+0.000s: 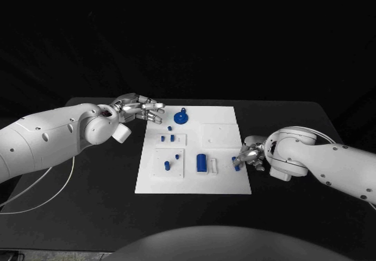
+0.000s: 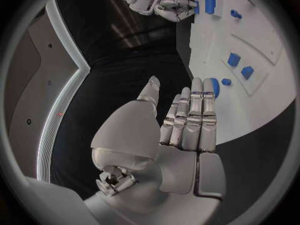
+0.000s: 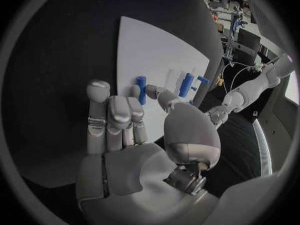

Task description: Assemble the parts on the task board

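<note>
The white board [image 1: 223, 185] lies in the middle of the black counter [image 1: 94, 196], with blue parts scattered over it. A round knobbed part [image 1: 181, 117] sits near the board's far edge, small pegs [image 1: 168, 138] stand in a raised panel below it, two more pieces [image 1: 167, 163] lie in the near-left panel, and a larger cylinder [image 1: 201, 162] lies beside them. The left robot hand [image 1: 143, 110] is held at the board's far-left corner, fingers extended and fairly wide, with nothing in them; its fingertips are near the round part but contact cannot be confirmed. The right robot hand [image 1: 249, 155] is at the board's right edge, fingers curled above a small blue part [image 1: 236, 163], which still lies on the board. The task is judged to be at an early or middle stage: several parts lie loose, and the square panel [image 1: 220, 135] on the far right carries nothing.
</note>
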Action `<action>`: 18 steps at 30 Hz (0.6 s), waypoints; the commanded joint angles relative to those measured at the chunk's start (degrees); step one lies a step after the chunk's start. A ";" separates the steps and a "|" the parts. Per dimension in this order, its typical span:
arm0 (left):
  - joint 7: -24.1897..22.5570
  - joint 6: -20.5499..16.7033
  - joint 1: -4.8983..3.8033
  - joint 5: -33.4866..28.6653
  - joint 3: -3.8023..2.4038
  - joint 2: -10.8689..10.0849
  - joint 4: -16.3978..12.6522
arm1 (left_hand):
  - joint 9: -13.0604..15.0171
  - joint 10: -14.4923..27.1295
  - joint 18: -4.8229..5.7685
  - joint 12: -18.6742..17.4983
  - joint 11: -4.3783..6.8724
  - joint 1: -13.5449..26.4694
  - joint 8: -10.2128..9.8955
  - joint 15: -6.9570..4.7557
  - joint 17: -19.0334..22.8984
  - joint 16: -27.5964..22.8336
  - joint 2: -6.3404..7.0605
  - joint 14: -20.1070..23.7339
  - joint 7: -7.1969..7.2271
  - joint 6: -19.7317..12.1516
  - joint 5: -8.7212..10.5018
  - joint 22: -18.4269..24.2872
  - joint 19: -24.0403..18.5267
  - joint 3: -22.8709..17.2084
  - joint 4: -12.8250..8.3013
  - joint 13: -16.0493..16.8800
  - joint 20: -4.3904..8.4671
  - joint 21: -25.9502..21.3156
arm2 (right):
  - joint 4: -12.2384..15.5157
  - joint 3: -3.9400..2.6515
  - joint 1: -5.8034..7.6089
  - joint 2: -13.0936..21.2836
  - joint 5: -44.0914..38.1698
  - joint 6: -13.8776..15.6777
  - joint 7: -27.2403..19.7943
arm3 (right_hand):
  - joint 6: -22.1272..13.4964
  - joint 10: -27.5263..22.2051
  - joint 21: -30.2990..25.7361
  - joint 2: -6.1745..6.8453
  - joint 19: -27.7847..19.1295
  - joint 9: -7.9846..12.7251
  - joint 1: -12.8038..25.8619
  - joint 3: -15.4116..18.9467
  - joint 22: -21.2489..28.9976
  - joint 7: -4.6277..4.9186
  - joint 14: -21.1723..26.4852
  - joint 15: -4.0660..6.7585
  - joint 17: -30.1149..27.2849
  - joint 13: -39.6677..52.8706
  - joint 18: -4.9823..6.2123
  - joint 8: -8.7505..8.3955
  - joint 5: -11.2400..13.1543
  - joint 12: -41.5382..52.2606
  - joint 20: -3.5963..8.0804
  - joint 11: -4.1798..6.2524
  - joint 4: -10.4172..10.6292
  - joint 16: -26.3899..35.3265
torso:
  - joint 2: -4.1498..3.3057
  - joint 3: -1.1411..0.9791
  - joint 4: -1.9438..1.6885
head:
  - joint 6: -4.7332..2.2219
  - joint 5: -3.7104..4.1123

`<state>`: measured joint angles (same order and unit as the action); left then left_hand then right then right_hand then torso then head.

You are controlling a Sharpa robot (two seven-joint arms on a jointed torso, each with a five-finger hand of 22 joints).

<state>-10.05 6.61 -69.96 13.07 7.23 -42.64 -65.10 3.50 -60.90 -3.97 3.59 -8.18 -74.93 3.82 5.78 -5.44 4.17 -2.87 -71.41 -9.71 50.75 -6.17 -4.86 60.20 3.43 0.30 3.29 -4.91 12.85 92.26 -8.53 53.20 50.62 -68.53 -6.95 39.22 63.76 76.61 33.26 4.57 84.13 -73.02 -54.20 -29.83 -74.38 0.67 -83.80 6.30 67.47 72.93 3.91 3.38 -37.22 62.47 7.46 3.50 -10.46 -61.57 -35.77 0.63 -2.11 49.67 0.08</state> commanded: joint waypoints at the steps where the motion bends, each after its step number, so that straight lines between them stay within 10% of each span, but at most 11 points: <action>1: -0.21 0.56 0.04 0.04 -0.03 0.03 -0.06 | -0.04 0.34 0.42 0.04 -0.11 -0.02 -0.15 0.06 -0.10 -0.08 0.23 0.29 0.09 0.33 -0.21 0.06 -0.27 -0.03 0.26 0.09 -0.09 -0.27 | 0.64 0.20 -0.42 -0.16 0.93 -0.92 2.48 | -0.51 0.17 0.33 -0.27 2.66 -0.15 0.15 -0.64 -0.11 -1.14 0.03 0.33 -0.03 -0.03 -0.73 0.34 0.14 -0.16 0.38 0.47 -0.67 0.05 | 0.00 0.02 -0.02 | 0.04 0.01; 18: -0.13 0.75 0.04 0.06 -0.03 0.17 0.01 | -0.04 0.34 0.42 0.04 -0.11 -0.02 -0.15 0.06 -0.10 -0.08 0.23 0.29 0.09 0.33 -0.21 0.06 -0.27 -0.03 0.26 0.09 -0.09 -0.27 | 0.01 0.45 -0.25 -2.21 -6.60 -2.84 2.81 | 0.03 -0.09 0.09 0.65 2.64 3.25 -0.27 1.73 0.02 -1.19 0.07 0.33 -0.21 0.02 -0.90 0.29 3.87 -0.13 0.40 0.45 1.15 0.26 | -0.04 -0.01 -0.04 | 0.05 0.10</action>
<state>-9.91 6.68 -69.96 13.08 7.23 -42.56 -65.02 3.50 -60.90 -3.97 3.59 -8.19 -74.93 3.82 5.77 -5.48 4.17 -2.87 -71.42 -9.71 50.76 -6.17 -4.87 60.20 3.43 0.30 3.29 -4.91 12.85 92.62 -8.40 53.26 48.62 -71.71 -7.78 39.41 63.40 76.99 33.26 4.84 84.13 -69.81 -54.47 -28.24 -74.42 -0.48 -83.80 6.30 67.31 72.94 3.91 3.80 -33.43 62.47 7.46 3.87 -9.24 -61.57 -35.76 0.66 -2.14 49.64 0.23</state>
